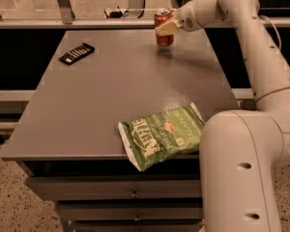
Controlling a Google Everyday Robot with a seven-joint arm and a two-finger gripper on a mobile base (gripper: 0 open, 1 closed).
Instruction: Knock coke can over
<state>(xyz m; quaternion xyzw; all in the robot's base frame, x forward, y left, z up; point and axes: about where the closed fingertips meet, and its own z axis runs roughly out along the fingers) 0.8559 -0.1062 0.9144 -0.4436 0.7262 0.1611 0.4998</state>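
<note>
The coke can is a small red can with a silver top rim. It stands upright near the far edge of the grey table, right of the middle. My gripper reaches in from the right on the long white arm. It is at the can's upper half, touching it and covering part of its front.
A green Kettle chip bag lies at the table's front edge, right next to my arm's large lower segment. A black remote-like object lies at the far left. Drawers sit under the table. A metal rail runs behind it.
</note>
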